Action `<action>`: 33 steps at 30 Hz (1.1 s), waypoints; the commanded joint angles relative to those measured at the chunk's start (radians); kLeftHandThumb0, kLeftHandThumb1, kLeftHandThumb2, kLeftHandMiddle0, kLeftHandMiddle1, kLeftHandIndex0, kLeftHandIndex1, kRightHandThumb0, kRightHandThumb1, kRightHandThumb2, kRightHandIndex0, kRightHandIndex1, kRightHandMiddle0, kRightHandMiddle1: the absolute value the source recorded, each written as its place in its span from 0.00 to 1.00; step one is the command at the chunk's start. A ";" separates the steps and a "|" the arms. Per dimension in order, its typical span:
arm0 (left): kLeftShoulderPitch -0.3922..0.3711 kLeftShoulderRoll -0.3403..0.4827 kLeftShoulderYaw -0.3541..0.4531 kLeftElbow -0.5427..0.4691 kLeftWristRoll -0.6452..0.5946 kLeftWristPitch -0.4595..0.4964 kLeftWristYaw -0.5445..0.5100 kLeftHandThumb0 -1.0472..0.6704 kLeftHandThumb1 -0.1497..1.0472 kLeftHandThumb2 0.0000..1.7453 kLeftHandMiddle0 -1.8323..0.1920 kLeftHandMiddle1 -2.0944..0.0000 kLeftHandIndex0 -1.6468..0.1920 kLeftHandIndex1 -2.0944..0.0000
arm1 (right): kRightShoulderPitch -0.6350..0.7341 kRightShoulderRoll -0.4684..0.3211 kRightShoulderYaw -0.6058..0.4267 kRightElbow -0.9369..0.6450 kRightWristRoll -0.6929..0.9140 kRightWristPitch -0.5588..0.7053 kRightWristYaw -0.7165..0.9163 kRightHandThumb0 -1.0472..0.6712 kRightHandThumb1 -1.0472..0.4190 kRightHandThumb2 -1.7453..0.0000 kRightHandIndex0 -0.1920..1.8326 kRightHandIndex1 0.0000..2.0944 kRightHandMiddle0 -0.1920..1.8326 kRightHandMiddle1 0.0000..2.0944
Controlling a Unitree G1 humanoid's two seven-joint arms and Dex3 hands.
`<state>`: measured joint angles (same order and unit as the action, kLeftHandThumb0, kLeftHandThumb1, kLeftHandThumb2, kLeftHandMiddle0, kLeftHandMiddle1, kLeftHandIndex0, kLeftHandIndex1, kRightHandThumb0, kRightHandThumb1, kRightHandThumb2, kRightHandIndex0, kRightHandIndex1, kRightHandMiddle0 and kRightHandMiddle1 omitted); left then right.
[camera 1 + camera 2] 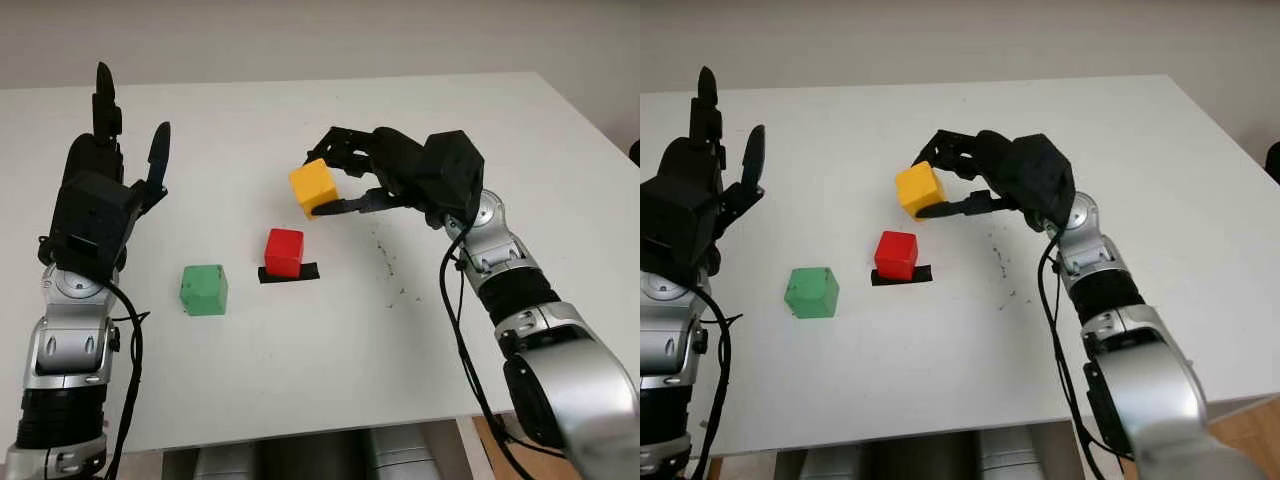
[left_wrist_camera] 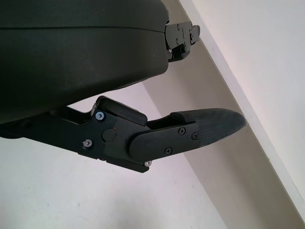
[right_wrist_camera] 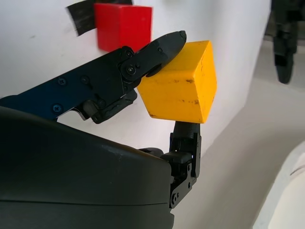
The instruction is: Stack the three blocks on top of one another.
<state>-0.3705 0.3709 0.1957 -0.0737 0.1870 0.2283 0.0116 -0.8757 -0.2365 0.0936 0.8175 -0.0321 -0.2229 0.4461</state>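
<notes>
The yellow block (image 1: 312,187) sits pinched in my right robot hand (image 1: 345,180), lifted off the white surface (image 1: 330,340), up and just behind the red block (image 1: 284,251), which stands on a strip of black tape (image 1: 303,273). My wrist camera shows one finger (image 3: 157,50) pressed on the yellow block's upper edge and another beneath it. The green block (image 1: 204,290) lies left of the red one. My left robot hand (image 1: 110,170) is open, raised over the surface's left side.
</notes>
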 commanded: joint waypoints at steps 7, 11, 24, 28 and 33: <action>0.009 -0.004 -0.007 -0.031 0.017 0.014 0.014 0.17 1.00 0.38 1.00 0.97 0.99 0.98 | 0.087 0.084 -0.029 -0.089 0.044 0.081 -0.040 0.32 0.08 0.97 0.22 0.01 0.28 0.74; 0.011 -0.004 -0.005 -0.039 0.015 0.020 0.012 0.17 1.00 0.38 1.00 0.98 0.99 0.98 | 0.142 0.129 -0.042 -0.152 0.073 0.134 -0.075 0.33 0.08 0.97 0.22 0.02 0.28 0.74; 0.009 0.005 -0.001 -0.034 0.009 0.017 0.003 0.17 1.00 0.37 1.00 0.98 0.99 0.98 | 0.244 0.209 -0.065 -0.234 0.088 0.159 -0.188 0.33 0.07 0.97 0.21 0.02 0.27 0.74; 0.005 0.007 -0.001 -0.028 0.004 0.004 0.000 0.17 1.00 0.37 0.99 0.97 0.99 0.98 | 0.262 0.222 -0.067 -0.239 0.087 0.146 -0.211 0.34 0.07 0.97 0.20 0.02 0.26 0.73; 0.003 0.009 0.003 -0.024 -0.006 -0.002 -0.006 0.17 1.00 0.36 1.00 0.98 1.00 0.98 | 0.276 0.228 -0.068 -0.250 0.088 0.147 -0.221 0.33 0.06 0.97 0.19 0.02 0.26 0.74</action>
<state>-0.3578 0.3677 0.1947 -0.0961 0.1832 0.2366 0.0084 -0.5986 -0.0148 0.0340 0.5915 0.0480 -0.0604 0.2287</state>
